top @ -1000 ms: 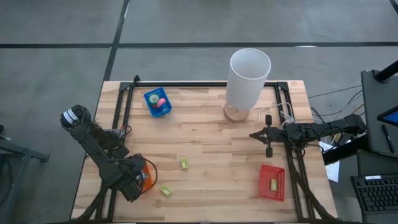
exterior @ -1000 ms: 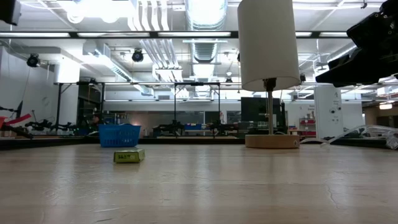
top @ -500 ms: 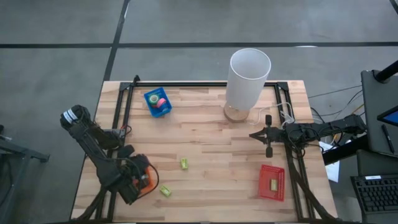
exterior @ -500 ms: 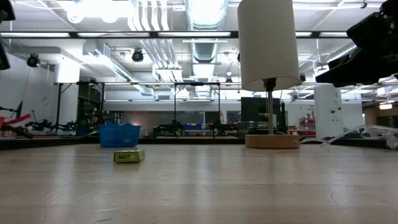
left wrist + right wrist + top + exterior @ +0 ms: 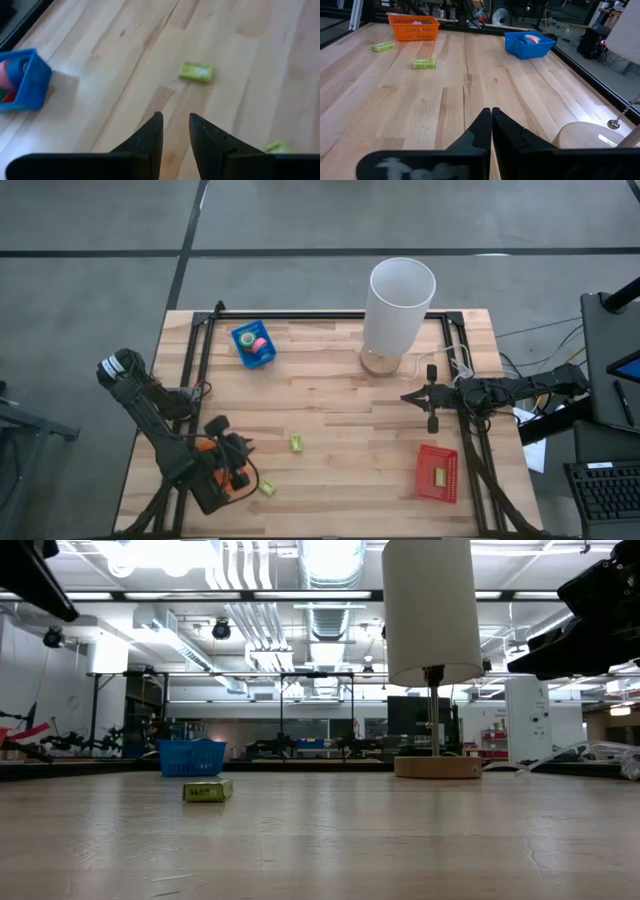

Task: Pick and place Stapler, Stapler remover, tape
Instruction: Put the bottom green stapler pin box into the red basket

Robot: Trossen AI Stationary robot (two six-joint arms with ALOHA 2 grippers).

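Note:
My left gripper (image 5: 244, 448) (image 5: 175, 120) hangs above the table's near left part, beside an orange basket (image 5: 232, 476). It is tipped toward the table's middle and open, with nothing between its fingers. The tape rolls (image 5: 258, 343) (image 5: 11, 70) lie in a blue basket (image 5: 252, 345) at the far left. Two yellow-green blocks (image 5: 296, 442) (image 5: 267, 488) lie flat on the wood ahead of the left gripper. My right gripper (image 5: 408, 397) (image 5: 491, 113) waits shut at the right side. The stapler and the stapler remover are out of view.
A white lamp (image 5: 400, 305) stands on its round wooden base at the far right. A red basket (image 5: 437, 472) holding a small yellow-green thing sits near the right front. A black frame (image 5: 330, 315) runs along the table's far and side edges.
My left gripper has risen from over the orange basket and tipped up from pointing down, turning toward the table's middle. Part of the left arm has come into the low view's upper left corner.

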